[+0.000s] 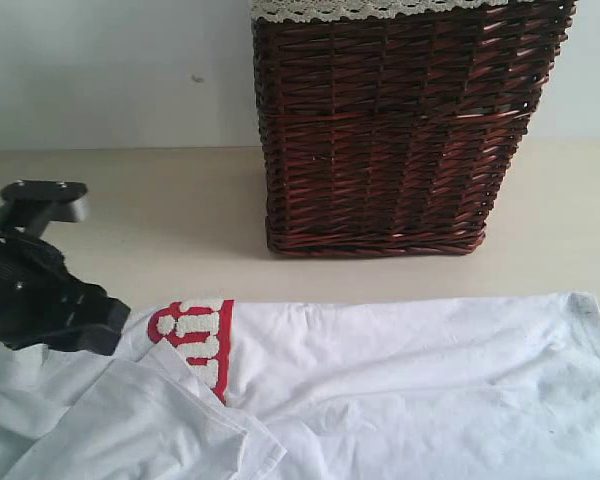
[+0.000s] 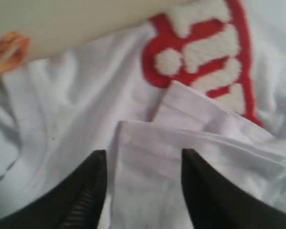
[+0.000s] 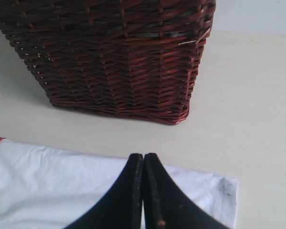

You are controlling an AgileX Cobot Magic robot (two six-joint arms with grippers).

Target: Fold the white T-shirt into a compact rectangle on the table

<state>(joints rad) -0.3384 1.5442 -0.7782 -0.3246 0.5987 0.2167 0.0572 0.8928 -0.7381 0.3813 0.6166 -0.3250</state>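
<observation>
Fuzzy red-edged lettering [image 1: 193, 335] on the white T-shirt [image 1: 410, 380], partly covered, illegible.

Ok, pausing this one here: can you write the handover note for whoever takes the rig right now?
Left tool: open, jaws apart over a folded flap of the white T-shirt.
Right tool: shut, holding nothing, over the shirt's edge facing the wicker basket.
Shirt lies on the table in front of the basket.
Done: left-side flap laid over, partly covering the red lettering.
Left: right side is spread flat; more folds needed for a compact rectangle.
</observation>
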